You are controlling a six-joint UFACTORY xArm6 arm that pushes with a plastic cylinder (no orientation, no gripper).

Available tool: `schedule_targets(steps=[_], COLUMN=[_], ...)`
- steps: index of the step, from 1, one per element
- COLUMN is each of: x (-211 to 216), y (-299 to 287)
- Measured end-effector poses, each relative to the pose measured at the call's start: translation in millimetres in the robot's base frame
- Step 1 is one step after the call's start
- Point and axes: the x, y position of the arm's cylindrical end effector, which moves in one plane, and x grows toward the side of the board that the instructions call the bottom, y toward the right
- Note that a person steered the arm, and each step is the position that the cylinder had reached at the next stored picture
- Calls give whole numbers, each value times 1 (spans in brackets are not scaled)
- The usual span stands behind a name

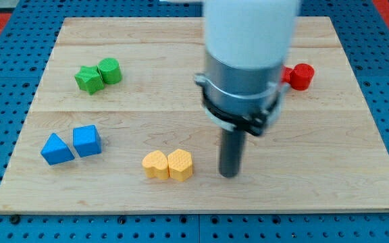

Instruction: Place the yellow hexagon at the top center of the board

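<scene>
Two yellow blocks lie touching near the board's bottom centre: a yellow heart on the left and the yellow hexagon on the right. My tip rests on the board just to the right of the yellow hexagon, with a small gap between them. The arm's white and grey body hides the board's top centre.
A green star and a green cylinder touch at upper left. A blue triangle and a blue cube sit at lower left. A red cylinder sits at upper right, beside a red star partly hidden by the arm. The wooden board lies on a blue pegboard.
</scene>
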Motion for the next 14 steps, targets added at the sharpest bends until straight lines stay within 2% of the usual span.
schedule_targets(steps=[1, 2, 3, 4, 5, 6, 8, 9, 10, 11, 12, 13, 14], x=[22, -6, -55, -84, -24, -61, -173, -235, -174, -182, -227, -208, -205], y=[-84, -99, -75, -54, -44, -10, -49, -49, -45, -59, -60, -63, -113])
